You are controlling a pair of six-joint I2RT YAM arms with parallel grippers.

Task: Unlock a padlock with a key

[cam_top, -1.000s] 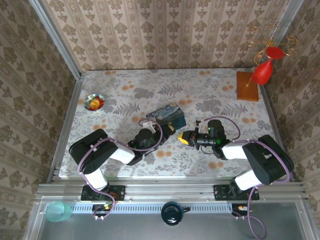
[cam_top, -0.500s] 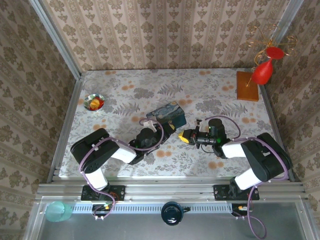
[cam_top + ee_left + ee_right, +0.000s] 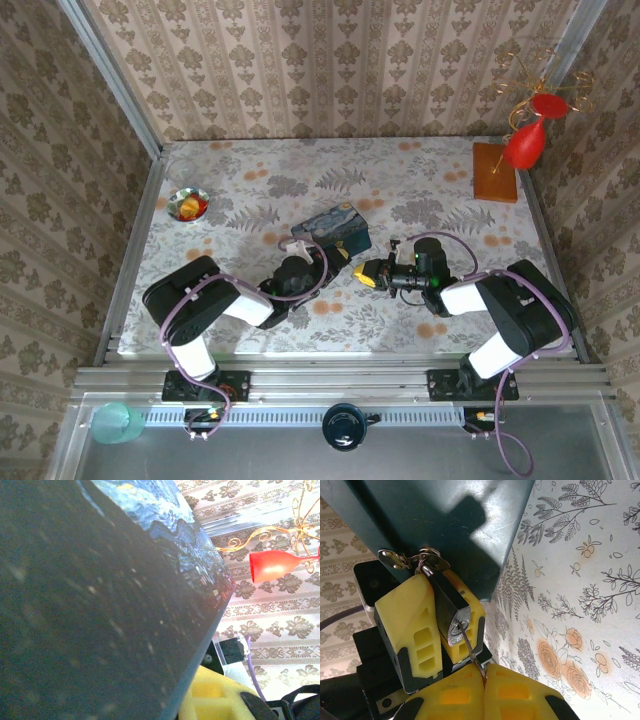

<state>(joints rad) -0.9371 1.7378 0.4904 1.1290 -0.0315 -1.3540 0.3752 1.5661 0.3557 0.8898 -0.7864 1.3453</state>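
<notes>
The padlock (image 3: 449, 611) hangs by its shackle from the hasp (image 3: 402, 559) on the blue tin (image 3: 445, 525), which lies on the table (image 3: 580, 580) between the two arms. The left gripper (image 3: 440, 592) is nearly closed and clamps the padlock body between its yellow fingers. The right gripper (image 3: 484, 676) is fully closed on the key (image 3: 470, 647); the key's head is buried between the pads and its thin blade reaches the keyhole face. How far the blade has entered cannot be told from the right wrist view; it appears to be only partly in.

Hazards: if the right wrist turns before the blade is fully seated, the blade is likely to bend or cam out of the keyway. If the turning axis is not in line with the blade, side load may lever the small key head out of the pads. If the left clamp is too light, the padlock body may turn with the key and swing on the hasp, and the tin may slide.

Count: one padlock, one key, one tin, one hasp, two grippers, one small bowl (image 3: 188, 204) at the far left, and one red ornament (image 3: 525, 143) on one wooden block (image 3: 497, 172).
</notes>
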